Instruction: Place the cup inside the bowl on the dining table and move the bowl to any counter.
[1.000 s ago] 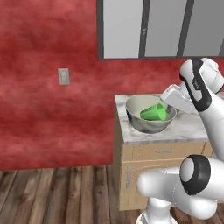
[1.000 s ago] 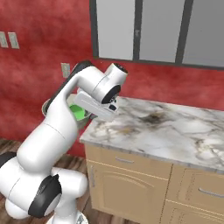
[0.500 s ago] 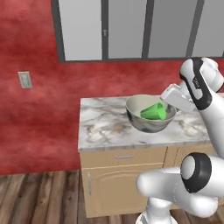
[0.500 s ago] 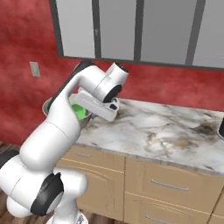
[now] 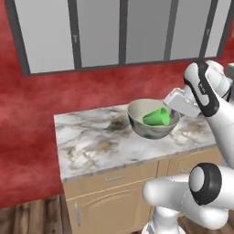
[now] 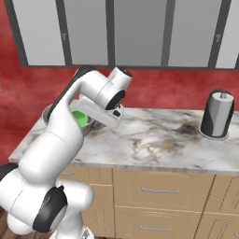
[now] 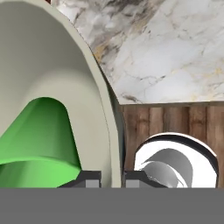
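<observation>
The grey-beige bowl [image 5: 147,128] hangs over the marble counter [image 5: 93,141]; I cannot tell whether it touches the top. The green cup [image 5: 157,117] lies on its side inside it. My gripper [image 5: 176,111] is shut on the bowl's right rim. In the hand view the rim of the bowl [image 7: 52,61] passes between the fingertips [image 7: 89,177] of the gripper [image 7: 111,177], with the cup [image 7: 39,140] just left of them. From the right, my arm hides most of the bowl [image 6: 48,113]; a bit of the cup [image 6: 82,120] shows. The dining table is out of view.
A dark metal canister [image 6: 217,114] stands on the counter [image 6: 154,140] at the right. Grey wall cabinets [image 5: 114,32] hang above against a red wall. The counter's left end [image 5: 58,137] drops to wood floor. Light wood drawers [image 6: 161,191] sit below.
The whole scene has slid left in both base views, so the base has driven right along the counter. The bowl with the cup stays held in the gripper.
</observation>
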Controlling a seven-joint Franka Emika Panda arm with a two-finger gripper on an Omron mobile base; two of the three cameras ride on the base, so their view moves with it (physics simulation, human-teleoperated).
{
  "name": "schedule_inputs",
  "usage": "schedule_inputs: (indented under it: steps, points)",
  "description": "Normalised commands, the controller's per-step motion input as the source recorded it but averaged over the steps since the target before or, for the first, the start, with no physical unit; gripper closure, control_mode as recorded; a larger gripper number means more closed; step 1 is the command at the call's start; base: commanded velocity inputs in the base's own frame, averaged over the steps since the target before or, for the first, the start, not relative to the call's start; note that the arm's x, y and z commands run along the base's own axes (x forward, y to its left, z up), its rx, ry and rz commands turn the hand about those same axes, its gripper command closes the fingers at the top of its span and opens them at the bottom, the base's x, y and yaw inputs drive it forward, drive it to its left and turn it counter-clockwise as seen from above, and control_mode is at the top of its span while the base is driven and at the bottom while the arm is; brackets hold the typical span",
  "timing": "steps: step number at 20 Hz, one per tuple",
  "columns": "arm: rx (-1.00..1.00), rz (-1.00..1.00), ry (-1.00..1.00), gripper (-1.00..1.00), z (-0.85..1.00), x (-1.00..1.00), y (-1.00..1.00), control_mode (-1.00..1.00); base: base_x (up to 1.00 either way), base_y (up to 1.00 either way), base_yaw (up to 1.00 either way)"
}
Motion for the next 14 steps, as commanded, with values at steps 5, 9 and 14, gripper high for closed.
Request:
schedule_inputs:
  steps: [5,9,14]
  points:
    - [0.0,0.0,0.0,1.0,0.0,0.0,0.0,1.0,0.7,0.0,-0.26]
    - [0.0,0.0,0.0,1.0,0.0,0.0,0.0,1.0,0.7,0.0,-0.16]
    - [0.0,0.0,0.0,1.0,0.0,0.0,0.0,1.0,0.16,0.01,-0.02]
